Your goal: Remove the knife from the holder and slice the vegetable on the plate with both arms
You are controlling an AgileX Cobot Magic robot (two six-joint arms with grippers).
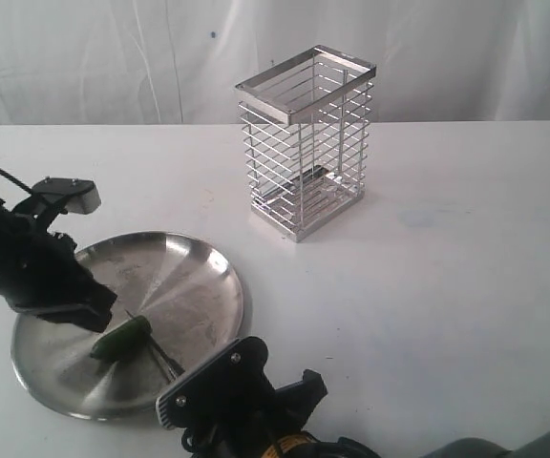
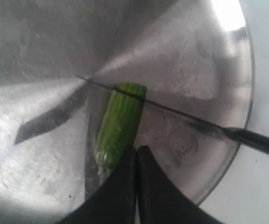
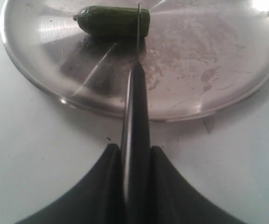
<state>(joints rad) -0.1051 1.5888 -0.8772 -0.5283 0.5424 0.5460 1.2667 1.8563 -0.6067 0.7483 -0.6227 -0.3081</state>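
Silver metal dominates the exterior view: the round plate (image 1: pixel 199 286) lies on the white worktop (image 1: pixel 447 277) near the left front, and the wire holder (image 1: pixel 306 143) stands upright well behind it, with nothing visible inside. The dark green vegetable (image 1: pixel 122 337) lies on the plate's front half. The left arm (image 1: pixel 17 262) hangs over the plate's left side, its end effector (image 1: pixel 92 318) at the vegetable's left end. The right arm (image 1: pixel 246 401) comes in from the front edge, and only a thin stretch of the knife (image 1: pixel 165 356) shows here, just right of the vegetable.

From the left wrist, the vegetable (image 2: pixel 120 123) shows a ribbed green skin and a flat cut end. The left end effector (image 2: pixel 135 161) has its fingers pressed together with their tips at the vegetable's rounded end; whether they pinch it I cannot tell. The knife (image 2: pixel 181 114) crosses the cut end, its thin blade resting on top of the skin, its point out over the bare plate (image 2: pixel 204 60), which mirrors it as a dark streak.

From the right wrist, the right end effector (image 3: pixel 134 163) is clenched on the black handle of the knife (image 3: pixel 138 56), seen edge-on. The blade stands upright over the vegetable (image 3: pixel 113 21) near its cut end, far across the plate (image 3: pixel 218 70). This view alone shows the grip on the handle.
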